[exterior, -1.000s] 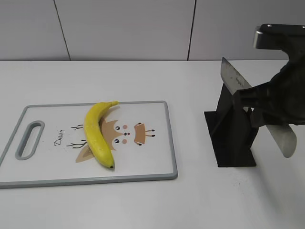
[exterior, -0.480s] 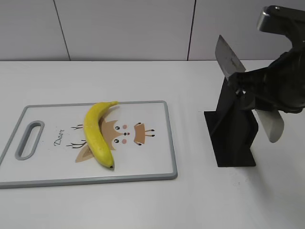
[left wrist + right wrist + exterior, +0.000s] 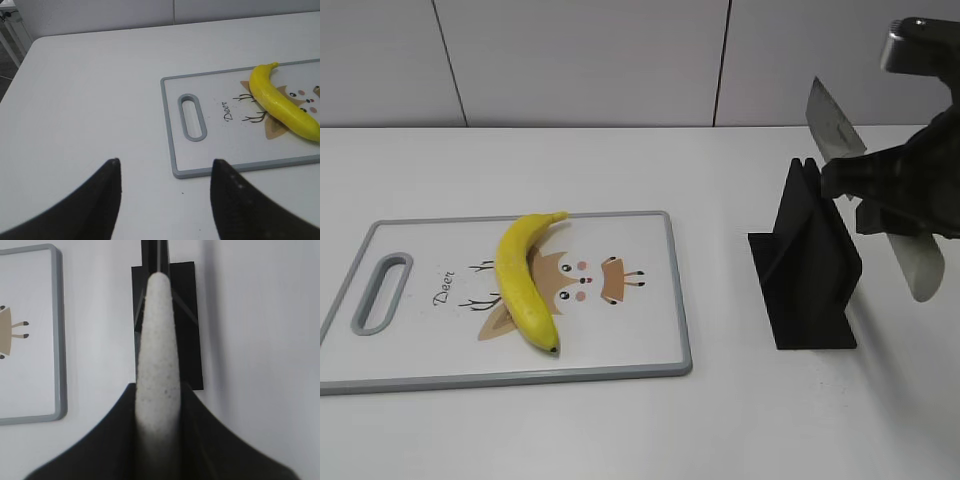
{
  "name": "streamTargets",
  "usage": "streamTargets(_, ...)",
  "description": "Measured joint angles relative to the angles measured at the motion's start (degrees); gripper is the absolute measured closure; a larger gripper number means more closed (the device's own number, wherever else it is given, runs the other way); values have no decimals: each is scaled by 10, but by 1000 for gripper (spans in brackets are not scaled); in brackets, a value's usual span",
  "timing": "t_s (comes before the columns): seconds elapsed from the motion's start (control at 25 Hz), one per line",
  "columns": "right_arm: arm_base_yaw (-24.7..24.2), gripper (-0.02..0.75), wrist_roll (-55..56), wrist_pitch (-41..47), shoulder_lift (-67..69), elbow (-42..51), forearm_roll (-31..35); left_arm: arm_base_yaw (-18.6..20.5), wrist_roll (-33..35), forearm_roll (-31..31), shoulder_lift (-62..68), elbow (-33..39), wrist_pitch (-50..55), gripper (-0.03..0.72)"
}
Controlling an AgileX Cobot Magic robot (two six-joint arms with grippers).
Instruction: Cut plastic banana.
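The yellow plastic banana lies whole on the white cutting board, stem toward the far edge; it also shows in the left wrist view. My right gripper is shut on a knife, with the grey speckled handle pointing up-left and the steel blade down-right. It hangs just above the black knife holder, far right of the banana. In the right wrist view the handle sits between my closed fingers. My left gripper is open and empty over the table, left of the board.
The board has a grey rim, a handle slot at its left end and a deer drawing under the banana. The knife holder stands on the white table right of the board. A wall runs along the back.
The right gripper has lifted the knife slightly higher above the black holder. The banana, board and holder have not moved.
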Motion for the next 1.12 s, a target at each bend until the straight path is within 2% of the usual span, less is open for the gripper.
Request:
streamTargets(0.52, 0, 556, 1, -21, 44, 11, 2, 0, 0, 0, 0, 0, 0, 163)
streamTargets(1.12, 0, 556, -12, -19, 4, 12, -14, 0, 0, 0, 0, 0, 1, 167)
